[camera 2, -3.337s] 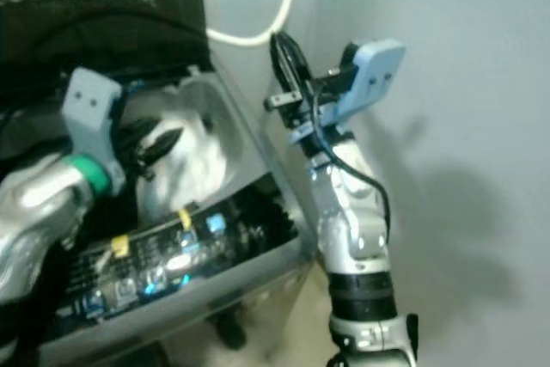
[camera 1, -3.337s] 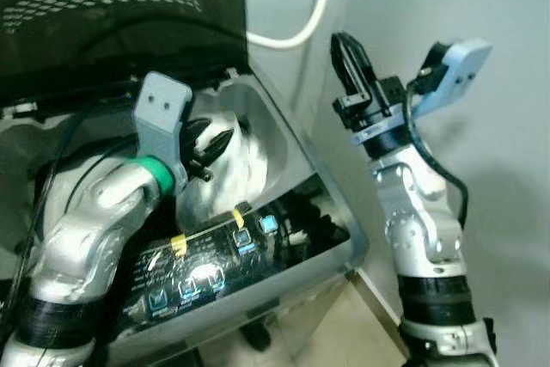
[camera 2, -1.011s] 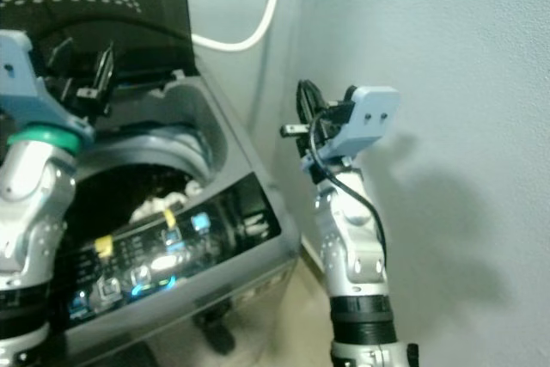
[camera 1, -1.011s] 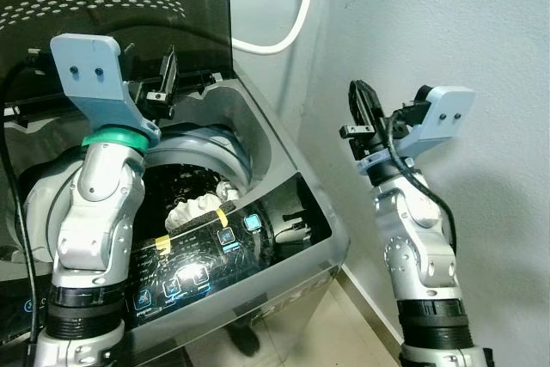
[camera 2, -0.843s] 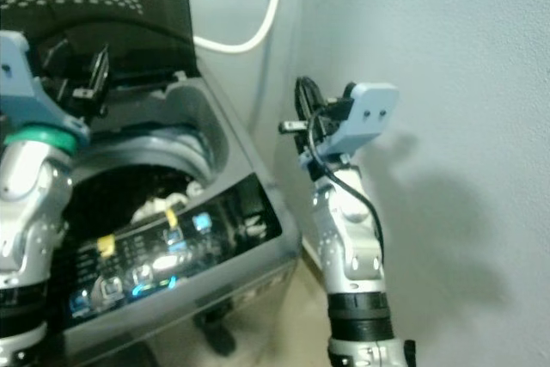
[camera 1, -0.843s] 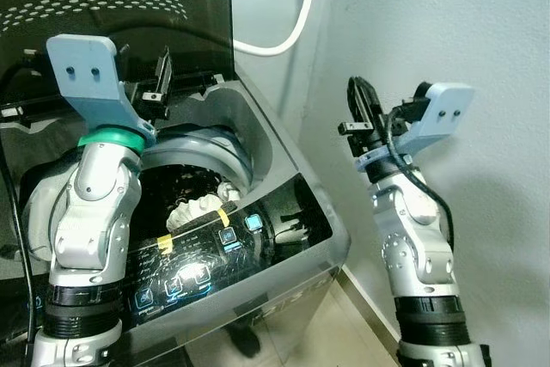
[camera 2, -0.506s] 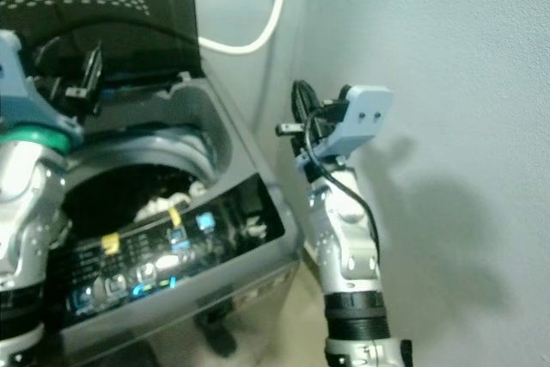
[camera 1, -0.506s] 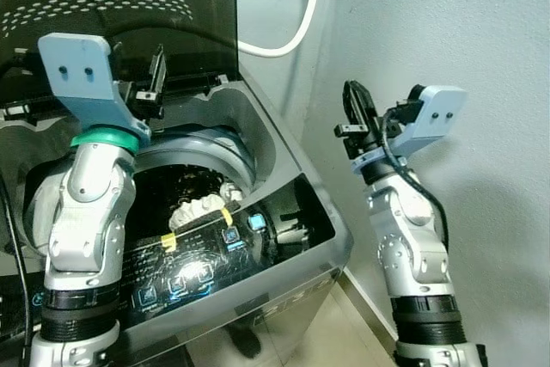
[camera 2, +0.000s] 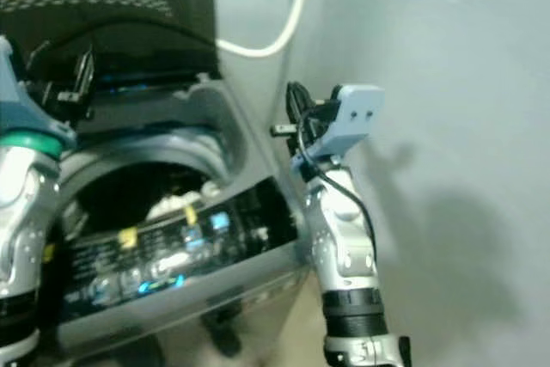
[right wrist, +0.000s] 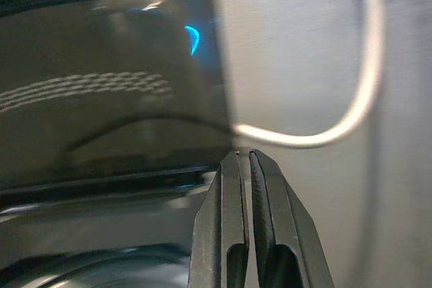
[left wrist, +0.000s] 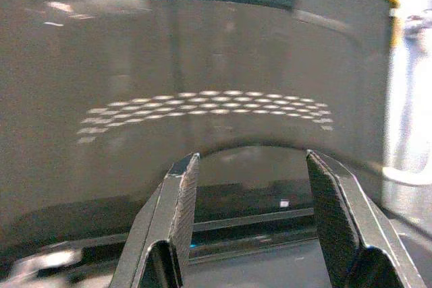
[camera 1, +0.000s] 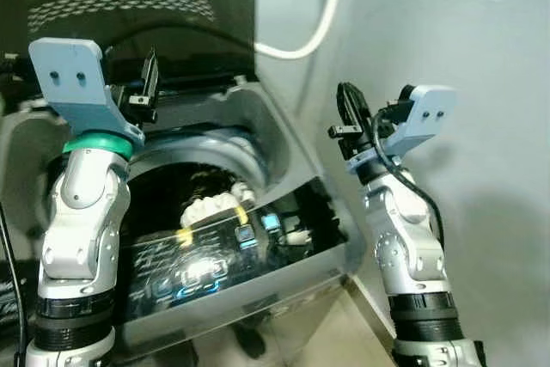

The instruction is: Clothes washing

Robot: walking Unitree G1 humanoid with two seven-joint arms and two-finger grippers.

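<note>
A grey top-loading washing machine (camera 1: 331,242) stands before me with its dark lid (camera 1: 129,15) raised upright. White clothes (camera 1: 210,206) lie in the dark drum. My left gripper (camera 1: 148,83) is held high above the drum's back rim, open with nothing between its fingers (left wrist: 177,220), facing the raised lid (left wrist: 202,85). My right gripper (camera 1: 348,109) is raised to the right of the machine near the wall, shut and holding nothing, its fingers (right wrist: 244,234) pressed together.
A lit control panel (camera 1: 202,268) with blue icons runs along the machine's front edge. A white hose (camera 1: 322,19) loops down the grey wall behind the machine. The wall (camera 1: 481,58) stands close on the right. Pale floor (camera 1: 331,341) shows beside the machine's base.
The left gripper let white clothes go into the drum and rose up to the lid, now open. The camera has shifted slightly. The right arm stays raised and shut.
</note>
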